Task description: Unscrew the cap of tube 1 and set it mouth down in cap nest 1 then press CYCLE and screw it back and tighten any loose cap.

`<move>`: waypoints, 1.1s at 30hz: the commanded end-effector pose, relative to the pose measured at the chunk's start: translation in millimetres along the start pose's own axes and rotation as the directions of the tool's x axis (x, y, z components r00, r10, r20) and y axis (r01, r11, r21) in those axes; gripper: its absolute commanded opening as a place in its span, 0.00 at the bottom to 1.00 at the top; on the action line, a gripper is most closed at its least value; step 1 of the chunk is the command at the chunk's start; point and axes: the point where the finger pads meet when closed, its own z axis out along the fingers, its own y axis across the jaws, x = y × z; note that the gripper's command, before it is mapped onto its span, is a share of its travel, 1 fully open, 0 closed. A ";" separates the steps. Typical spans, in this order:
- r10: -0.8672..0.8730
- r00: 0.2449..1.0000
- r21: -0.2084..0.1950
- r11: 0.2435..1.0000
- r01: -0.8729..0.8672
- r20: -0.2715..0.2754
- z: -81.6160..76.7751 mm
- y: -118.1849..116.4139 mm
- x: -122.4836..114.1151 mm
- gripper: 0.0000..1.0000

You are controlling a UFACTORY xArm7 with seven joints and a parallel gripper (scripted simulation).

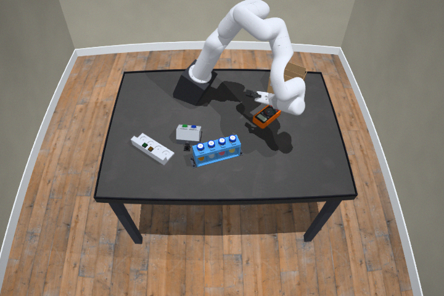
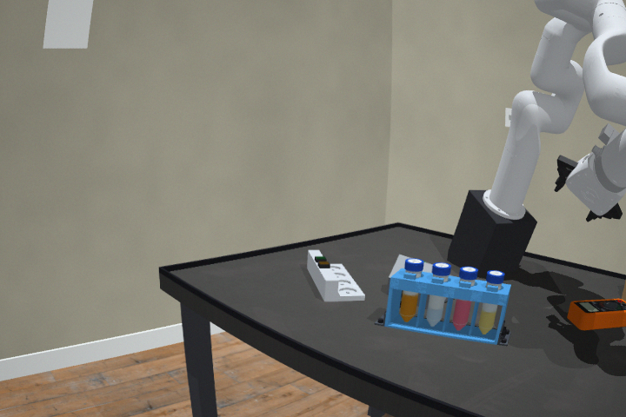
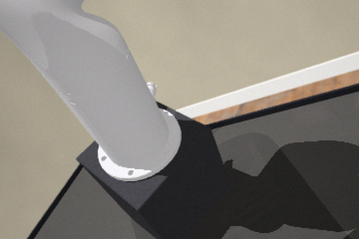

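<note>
the gripper (image 1: pixel 253 94) hangs spread wide and empty above the table (image 1: pixel 152 181), well apart from the blue tube rack (image 1: pixel 216 156), all 4 caps on, beside the cap tray (image 1: pixel 152 149).

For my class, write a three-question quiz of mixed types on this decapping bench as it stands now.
1. True or false: all four tubes in the blue rack have their caps on.
2. The gripper is: A) shut on a cap, B) open and holding nothing, C) pressing a key.
3. Fill in: the orange meter lies on the ____ side of the rack in the top view.

Key: 1 true. 2 B; it hangs open above the table, away from the rack. 3 right; the cap tray lies to the left.
</note>
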 end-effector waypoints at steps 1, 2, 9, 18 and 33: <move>0.000 1.000 -0.002 1.000 0.000 0.003 -1.3 -0.2 0.1 1.00; 0.000 1.000 -0.002 1.000 0.000 0.003 -1.3 -0.2 0.1 1.00; 0.000 1.000 -0.002 1.000 0.000 0.003 -1.3 -0.2 0.1 1.00; 0.000 1.000 -0.002 1.000 0.000 0.003 -1.3 -0.2 0.1 0.46; 0.000 1.000 -0.002 1.000 0.000 0.003 -1.3 -0.2 0.1 0.46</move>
